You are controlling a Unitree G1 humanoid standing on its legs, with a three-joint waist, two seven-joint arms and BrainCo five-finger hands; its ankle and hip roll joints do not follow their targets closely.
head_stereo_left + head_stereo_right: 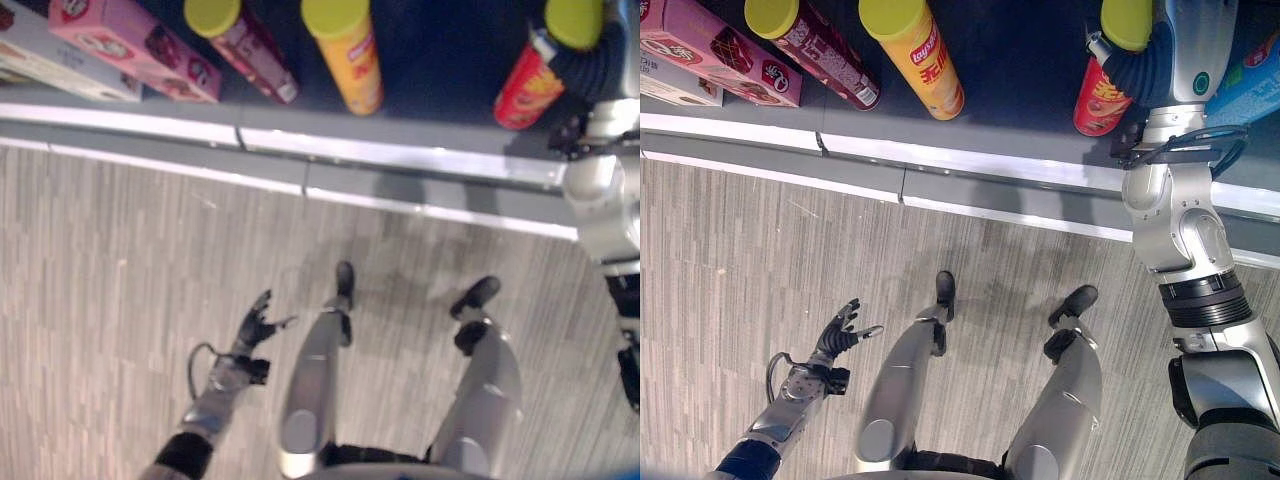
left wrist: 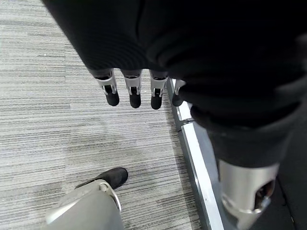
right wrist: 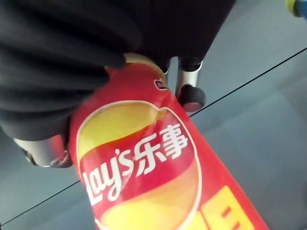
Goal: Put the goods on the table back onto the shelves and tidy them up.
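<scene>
A red chip can [image 1: 1098, 105] with a yellow lid stands tilted at the right of the dark shelf board [image 1: 1020, 60]. My right hand [image 1: 1140, 65] reaches over the shelf and is shut on that can near its top. In the right wrist view the red can [image 3: 144, 167] runs out from under the dark cover, with a finger [image 3: 189, 91] beside it. My left hand [image 1: 837, 330] hangs low over the grey striped floor, open and holding nothing, its fingers [image 2: 134, 91] straight.
On the same shelf stand a yellow can [image 1: 915, 55], a dark red can [image 1: 820, 55], a pink box [image 1: 715, 50] and a white box [image 1: 670, 85]. A blue package [image 1: 1250, 80] sits at the far right. A grey rail [image 1: 990, 165] edges the shelf.
</scene>
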